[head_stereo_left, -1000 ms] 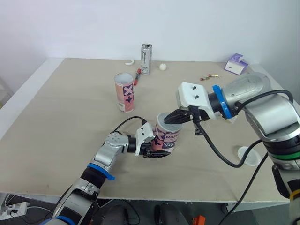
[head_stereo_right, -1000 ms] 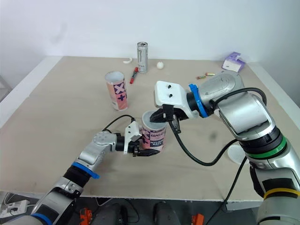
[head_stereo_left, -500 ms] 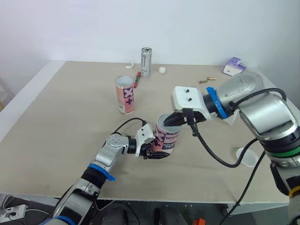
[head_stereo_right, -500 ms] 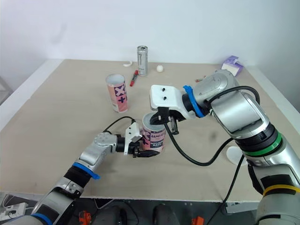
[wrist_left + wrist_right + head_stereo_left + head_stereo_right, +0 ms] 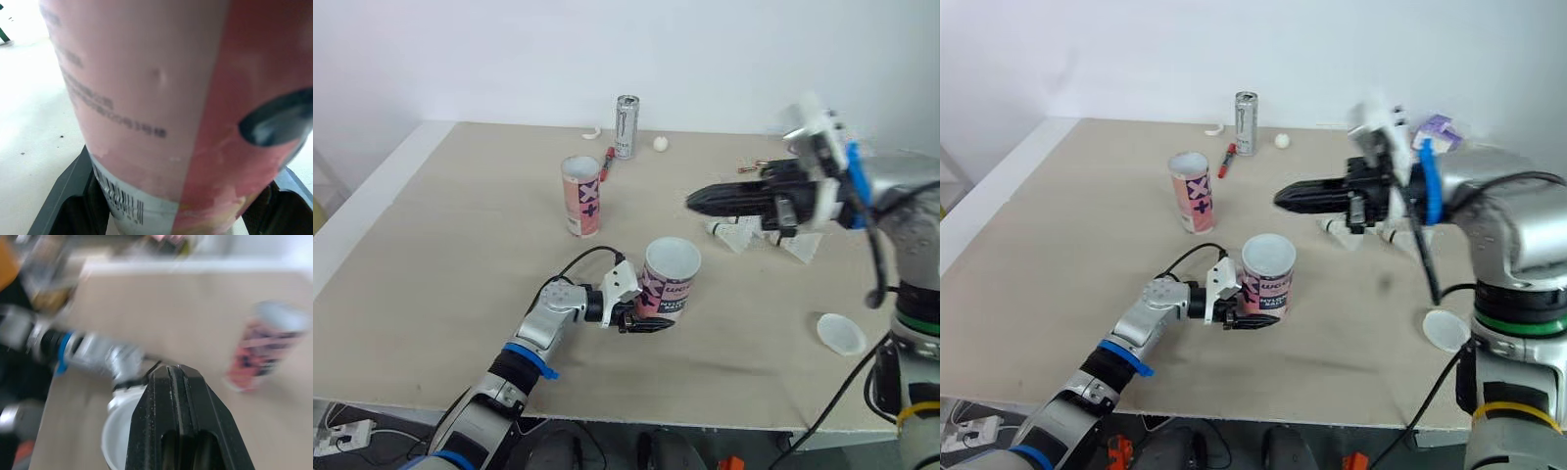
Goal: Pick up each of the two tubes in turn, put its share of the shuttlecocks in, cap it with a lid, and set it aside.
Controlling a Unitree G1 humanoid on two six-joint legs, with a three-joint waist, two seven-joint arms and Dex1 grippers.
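Left gripper [image 5: 644, 316]: jaws pinch the lower wall of a tube [image 5: 670, 282], roughly upright, mouth open.
Right gripper [image 5: 695, 202]: jaws pressed together, empty, in the air beyond and above that tube's mouth.
Shuttlecocks [image 5: 728, 235]: on the table [image 5: 460, 245] just below the right jaws.
Lid [image 5: 842, 333]: flat on the table, well apart from both jaws, right side.
Second tube [image 5: 580, 194]: upright, open, beyond the left jaws, well apart.
Can [image 5: 626, 113], marker [image 5: 605, 162], ball [image 5: 660, 143]: farthest, near the table's back edge.
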